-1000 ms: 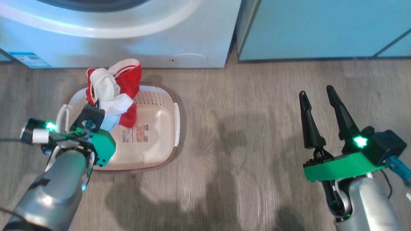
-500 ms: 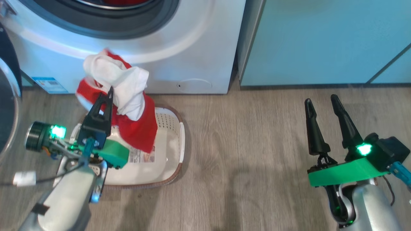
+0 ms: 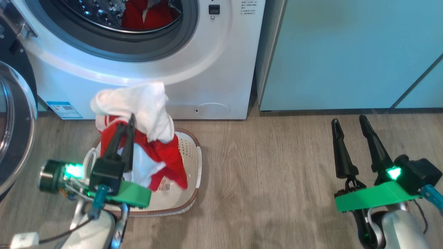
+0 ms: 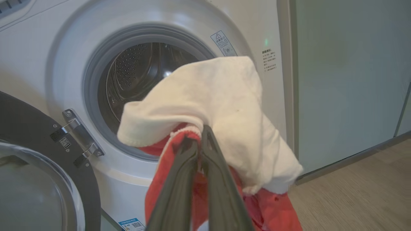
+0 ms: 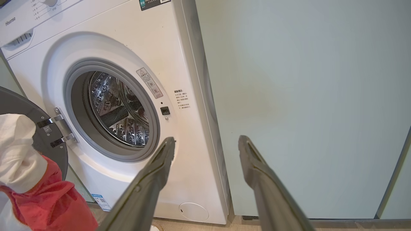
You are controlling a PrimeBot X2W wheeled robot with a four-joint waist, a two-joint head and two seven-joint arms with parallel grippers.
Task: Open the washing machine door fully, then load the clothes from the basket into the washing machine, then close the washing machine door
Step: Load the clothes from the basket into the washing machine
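Left hand (image 3: 126,121) clamps red-white clothes (image 3: 152,107) over basket (image 3: 199,166) (door (image 3: 14,138) open)

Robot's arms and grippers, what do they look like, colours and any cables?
Both the left gripper and right gripper have two long, tapering dark fingers, a green bracket and a glowing green light. The forearms are silver-grey. A dark cable with a white tag hangs by the left forearm; a blue connector sits at the right wrist.

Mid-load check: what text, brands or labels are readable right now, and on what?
"Hisense": washing machine, top corner of its panel.
Warning sticker beside the drum opening: too small.
Blue energy sticker: blurred.
Label in the basket: blurred.
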